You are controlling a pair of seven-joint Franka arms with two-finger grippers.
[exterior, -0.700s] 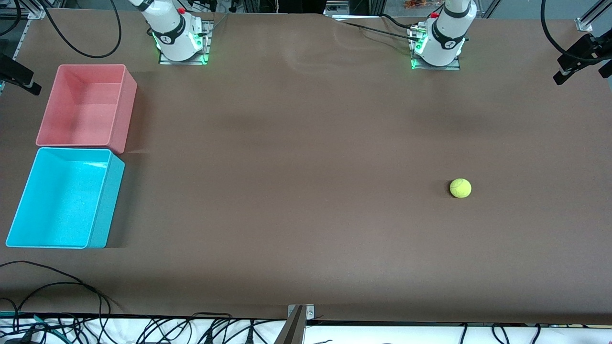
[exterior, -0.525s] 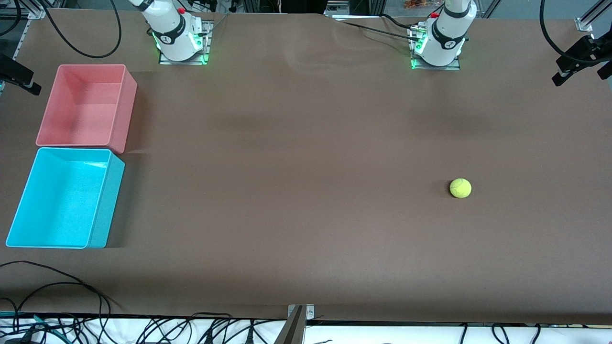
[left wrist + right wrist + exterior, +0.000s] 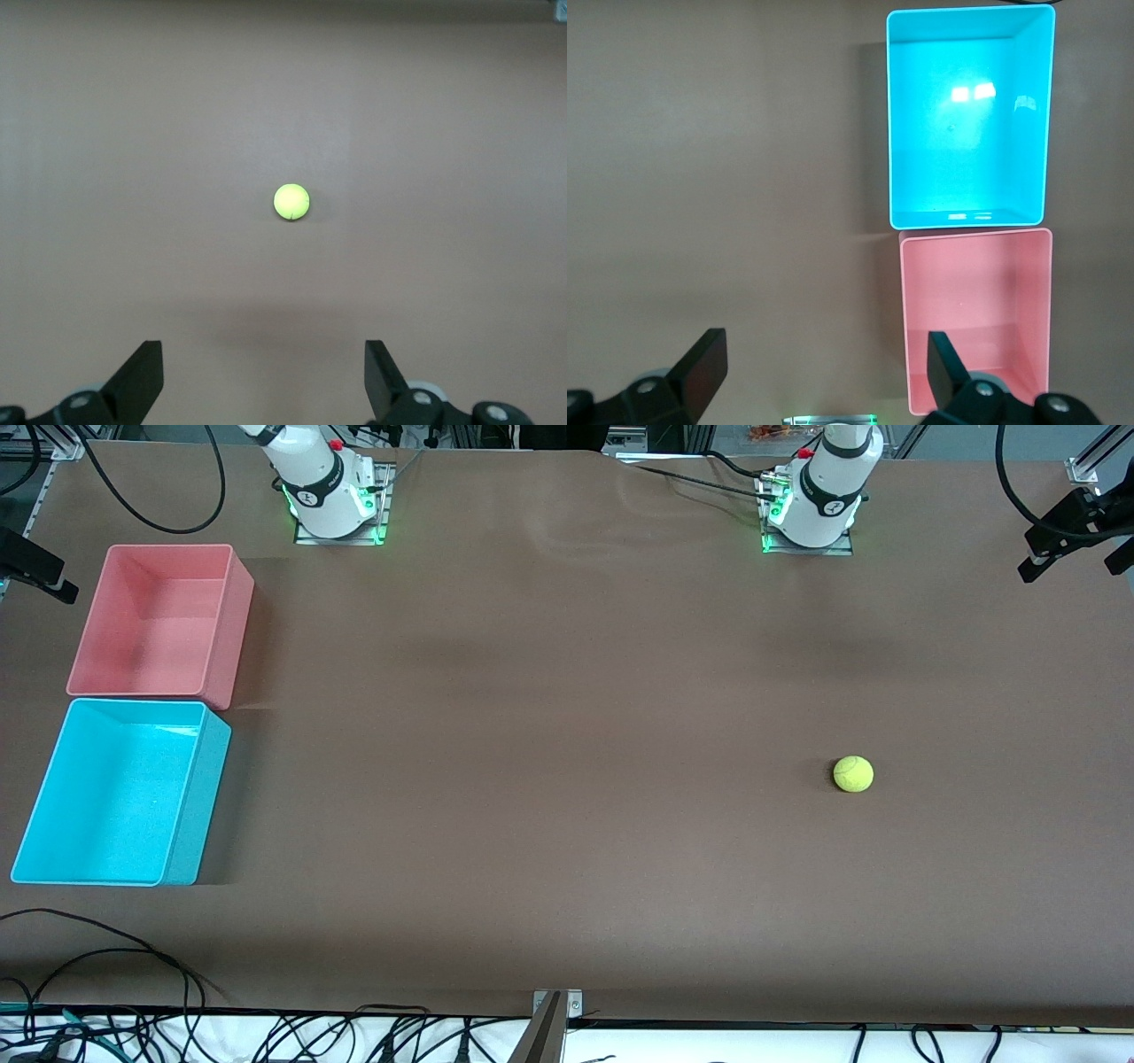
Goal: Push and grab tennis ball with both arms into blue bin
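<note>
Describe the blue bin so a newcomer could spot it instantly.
Look to the right arm's end of the brown table, where two open-top rectangular bins sit side by side. The blue bin is the one nearer the front camera. Its bright turquoise colour sets it apart from the pink bin.

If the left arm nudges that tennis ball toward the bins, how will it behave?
The tennis ball is round on flat bare table, so it will probably roll freely. Its fuzzy cover likely grips well. The open left gripper looks wide enough.
</note>
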